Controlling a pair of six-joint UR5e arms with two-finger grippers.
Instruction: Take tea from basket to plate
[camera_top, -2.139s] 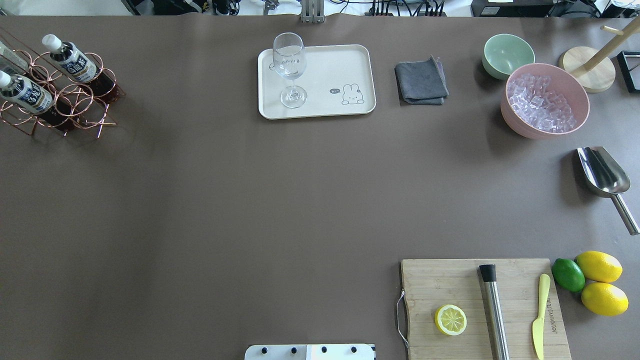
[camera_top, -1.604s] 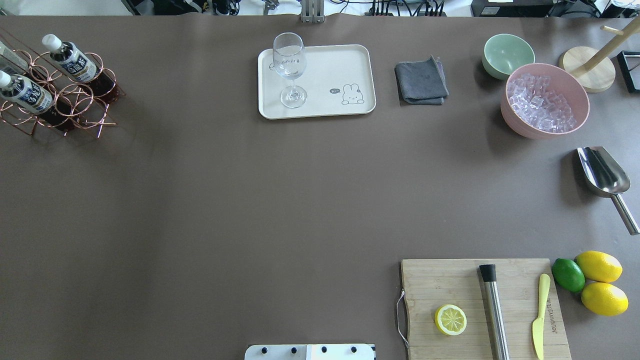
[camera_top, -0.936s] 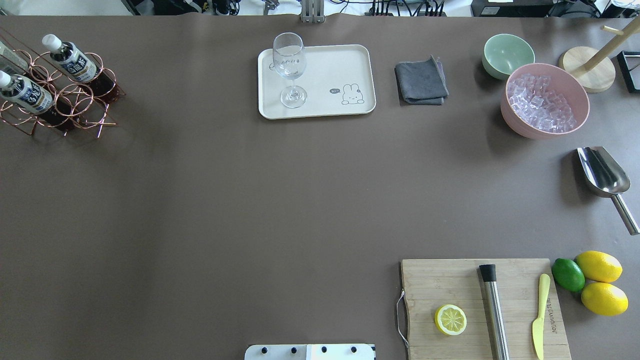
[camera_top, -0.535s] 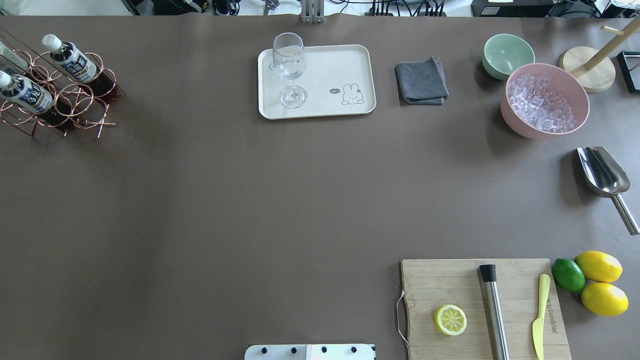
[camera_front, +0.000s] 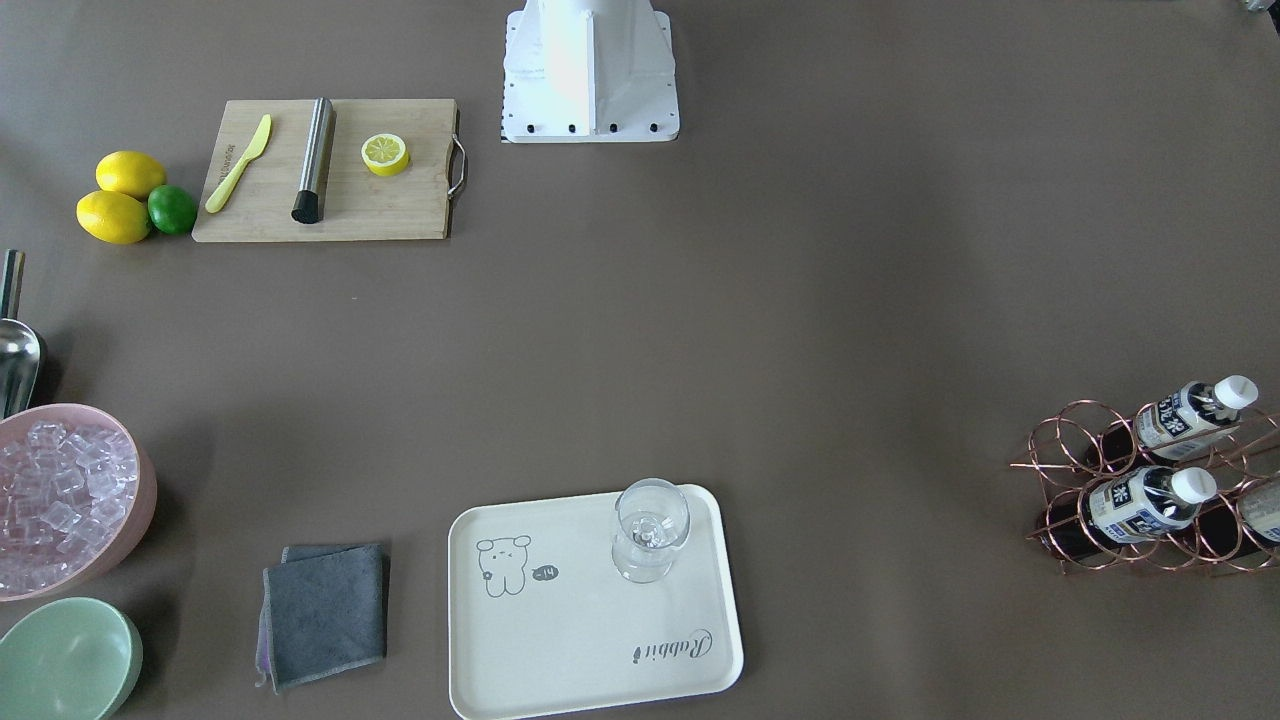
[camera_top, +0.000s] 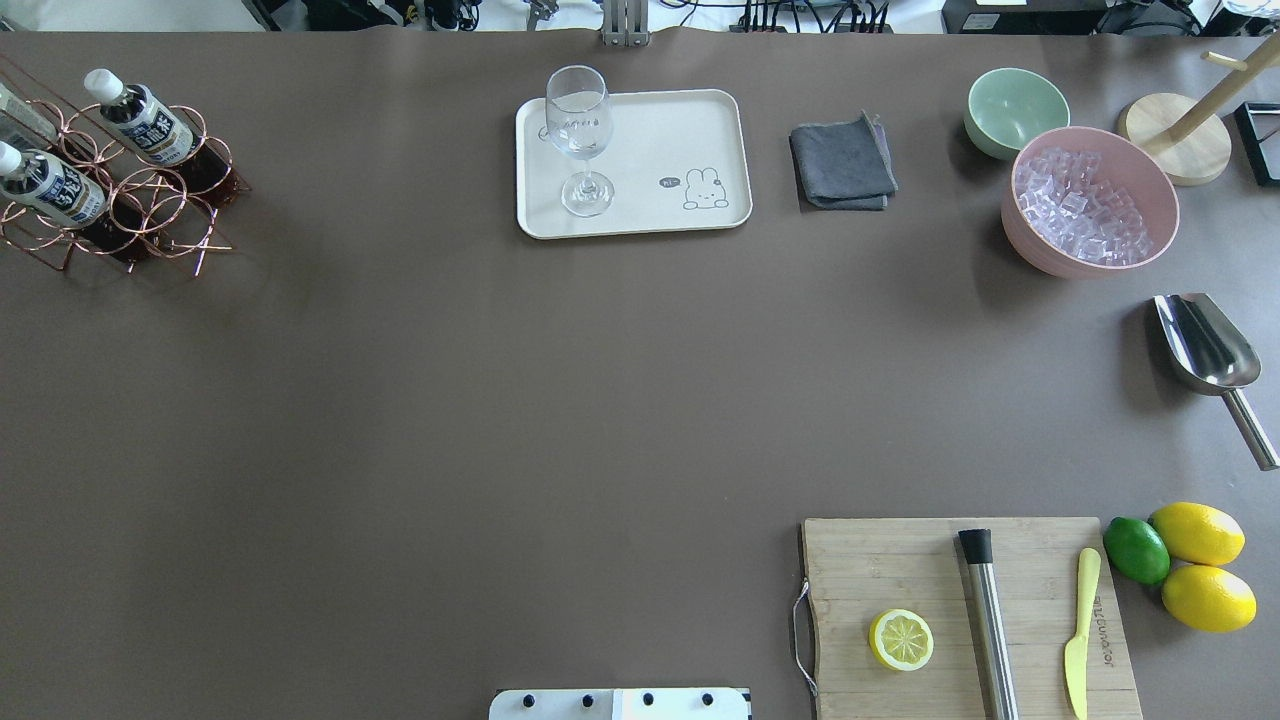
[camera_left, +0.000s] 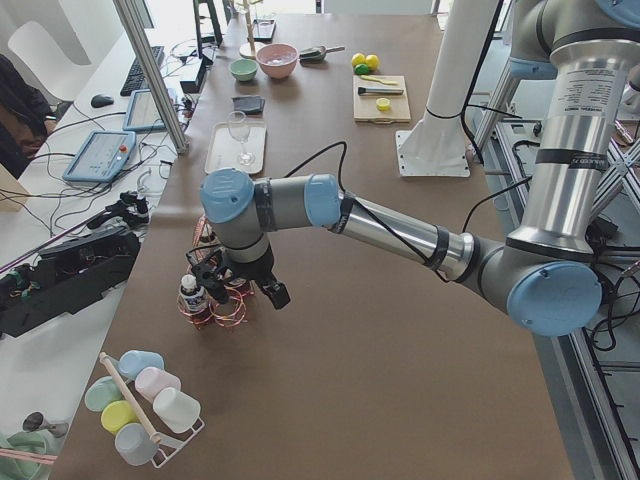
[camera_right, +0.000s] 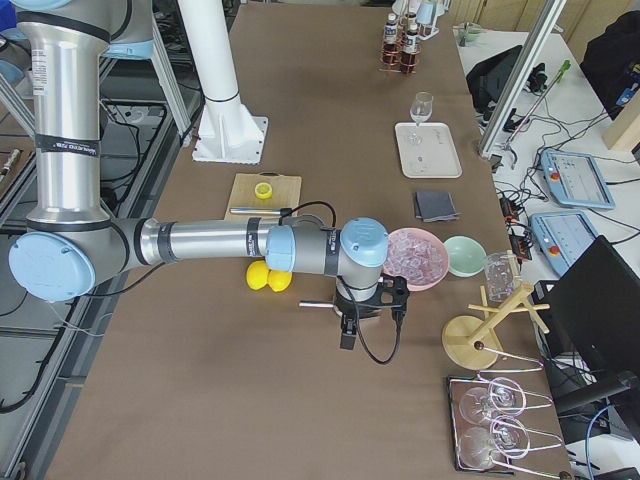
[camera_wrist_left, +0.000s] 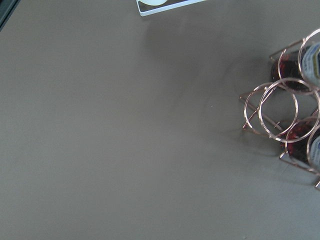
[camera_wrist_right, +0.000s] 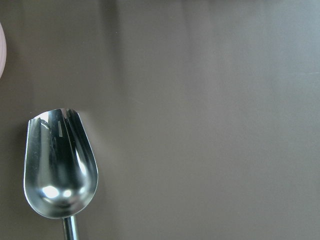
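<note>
Three tea bottles (camera_top: 140, 118) (camera_front: 1140, 500) with white caps stand in the rose-gold wire basket (camera_top: 150, 205) (camera_front: 1070, 470) at the table's far left. The cream plate (camera_top: 680, 130) (camera_front: 580, 640) lies at the far middle with a wine glass (camera_top: 580, 130) on it. My left gripper (camera_left: 245, 290) shows only in the exterior left view, hanging just over the basket; it is open. The left wrist view shows the basket's rings (camera_wrist_left: 280, 115). My right gripper (camera_right: 365, 312) shows only in the exterior right view, over the scoop; it is open.
A grey cloth (camera_top: 842, 162), a green bowl (camera_top: 1015, 108) and a pink bowl of ice (camera_top: 1090, 200) stand right of the plate. A steel scoop (camera_top: 1205, 345) (camera_wrist_right: 60, 165) lies at the right edge. A cutting board (camera_top: 965, 615) with a lemon half, muddler and knife lies near right.
</note>
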